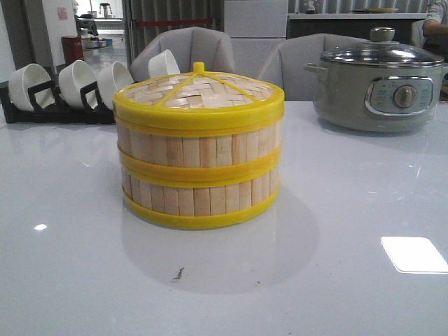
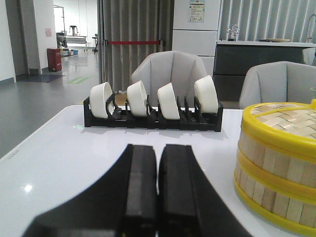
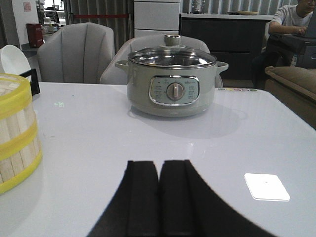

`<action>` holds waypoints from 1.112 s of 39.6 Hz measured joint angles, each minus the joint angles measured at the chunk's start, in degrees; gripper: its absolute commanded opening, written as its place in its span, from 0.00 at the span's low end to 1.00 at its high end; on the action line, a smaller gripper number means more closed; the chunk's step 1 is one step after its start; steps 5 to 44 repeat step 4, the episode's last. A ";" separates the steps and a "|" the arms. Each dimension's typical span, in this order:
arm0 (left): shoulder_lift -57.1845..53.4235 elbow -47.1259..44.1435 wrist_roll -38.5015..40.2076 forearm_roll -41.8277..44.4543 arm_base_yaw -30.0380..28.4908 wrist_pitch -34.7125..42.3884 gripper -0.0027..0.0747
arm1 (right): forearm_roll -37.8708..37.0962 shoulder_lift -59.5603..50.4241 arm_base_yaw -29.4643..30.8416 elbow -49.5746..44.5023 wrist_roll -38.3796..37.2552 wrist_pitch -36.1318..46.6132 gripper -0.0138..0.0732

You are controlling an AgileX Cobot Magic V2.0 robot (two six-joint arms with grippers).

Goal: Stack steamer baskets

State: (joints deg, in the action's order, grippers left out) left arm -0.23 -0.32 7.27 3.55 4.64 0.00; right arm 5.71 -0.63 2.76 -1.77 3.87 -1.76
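Observation:
Two steamer baskets [image 1: 199, 175] stand stacked one on the other at the middle of the white table, capped by a woven lid [image 1: 199, 94] with a yellow rim and knob. The same stack shows as steamer baskets [image 2: 276, 168] in the left wrist view and as steamer baskets [image 3: 15, 133] in the right wrist view. My left gripper [image 2: 158, 148] is shut and empty, low over the table on the stack's left. On the stack's other side my right gripper [image 3: 159, 164] is shut too, holding nothing. Neither gripper appears in the front view.
A black rack [image 1: 42, 105] with several white bowls [image 2: 136, 98] stands at the back left. A grey electric pot [image 1: 378, 80] with a glass lid sits at the back right. Grey chairs [image 1: 189, 49] stand behind the table. A person [image 3: 291, 17] sits far off.

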 measured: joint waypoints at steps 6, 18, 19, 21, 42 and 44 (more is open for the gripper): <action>0.00 0.00 0.00 0.00 0.00 0.00 0.14 | 0.00 0.00 0.00 0.00 0.00 0.00 0.24; 0.00 0.00 0.00 0.00 0.00 0.00 0.14 | 0.00 0.00 0.00 0.00 0.00 0.00 0.24; 0.00 0.00 0.00 0.00 0.00 0.00 0.14 | 0.00 0.00 0.00 0.00 0.00 0.00 0.24; 0.00 0.00 0.00 0.00 0.00 0.00 0.14 | 0.00 0.00 0.00 0.00 0.00 0.00 0.24; 0.00 0.00 0.00 0.00 0.00 0.00 0.14 | 0.00 0.00 0.00 0.00 0.00 0.00 0.24; 0.00 0.00 0.00 0.00 0.00 0.00 0.14 | 0.00 0.00 0.00 0.00 0.00 0.00 0.24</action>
